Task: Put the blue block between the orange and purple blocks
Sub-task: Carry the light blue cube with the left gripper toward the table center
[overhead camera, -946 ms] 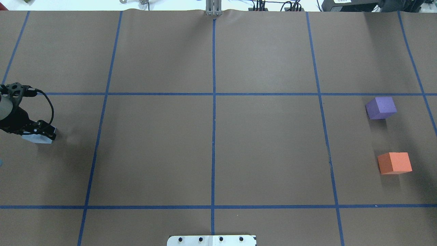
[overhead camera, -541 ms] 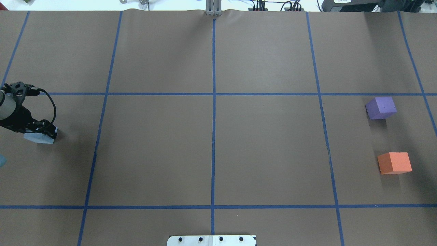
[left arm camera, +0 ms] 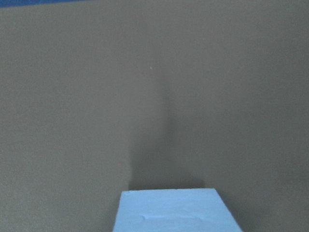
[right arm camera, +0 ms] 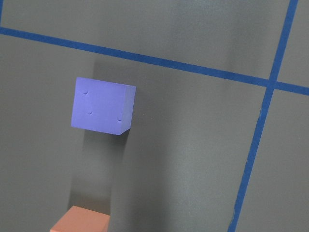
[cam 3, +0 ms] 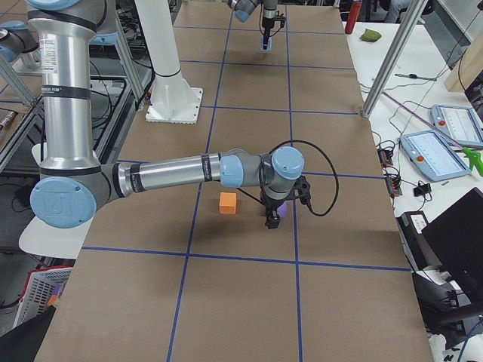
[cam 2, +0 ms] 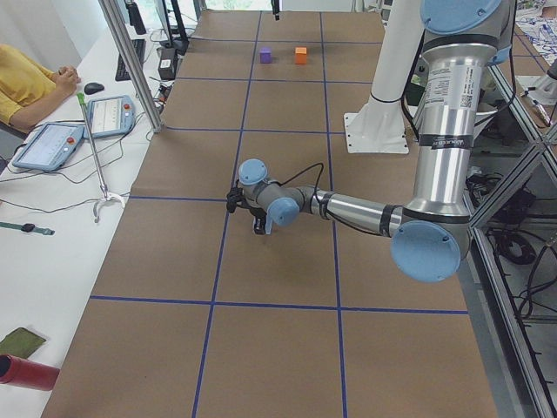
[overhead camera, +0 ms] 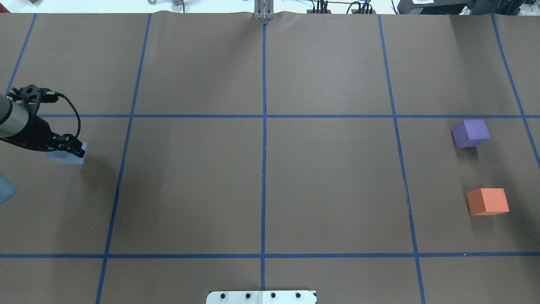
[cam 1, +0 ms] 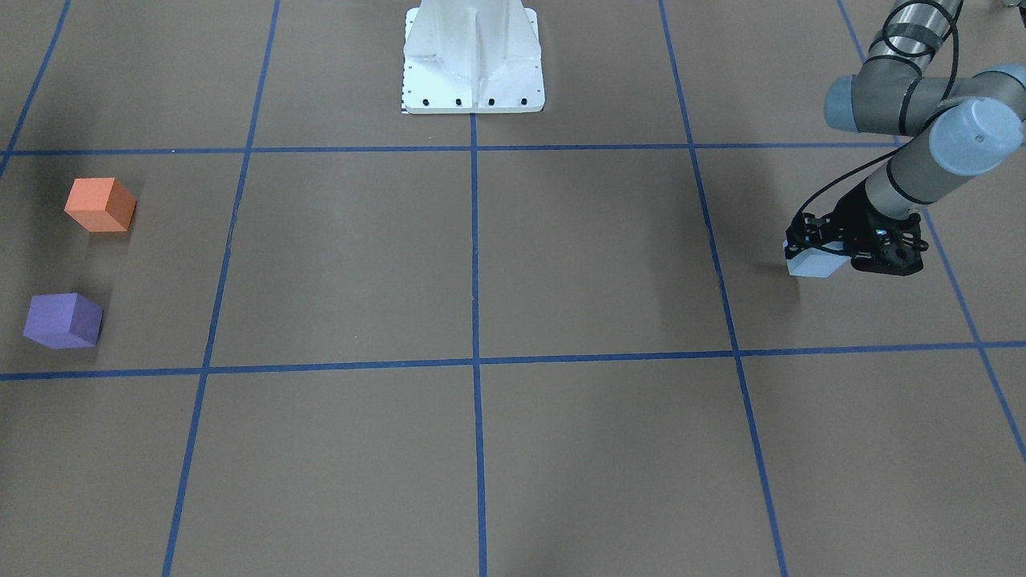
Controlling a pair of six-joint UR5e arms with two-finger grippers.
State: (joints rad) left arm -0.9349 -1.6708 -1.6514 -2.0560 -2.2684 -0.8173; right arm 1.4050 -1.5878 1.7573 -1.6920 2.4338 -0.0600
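Note:
My left gripper (overhead camera: 71, 147) is shut on the light blue block (overhead camera: 66, 155) at the table's far left, a little above the surface. It also shows in the front view, gripper (cam 1: 834, 250) and block (cam 1: 813, 265). In the left wrist view the block (left arm camera: 176, 210) fills the bottom edge. The purple block (overhead camera: 471, 133) and orange block (overhead camera: 487, 201) stand apart at the far right. My right gripper (cam 3: 272, 219) shows in the exterior right view, over the purple block (cam 3: 282, 205), and at the top edge of the left view; I cannot tell if it is open. Its wrist view shows the purple block (right arm camera: 101, 106) and orange block (right arm camera: 82, 220).
The brown table is marked by blue tape lines (overhead camera: 263, 147). The white robot base plate (overhead camera: 261, 297) sits at the near middle edge. A side bench with tablets (cam 2: 52, 144) and a metal pole (cam 2: 130, 65) lies beyond the far edge.
My left gripper has moved rightwards and a little farther from the robot with the blue block in it. The purple and orange blocks have not moved.

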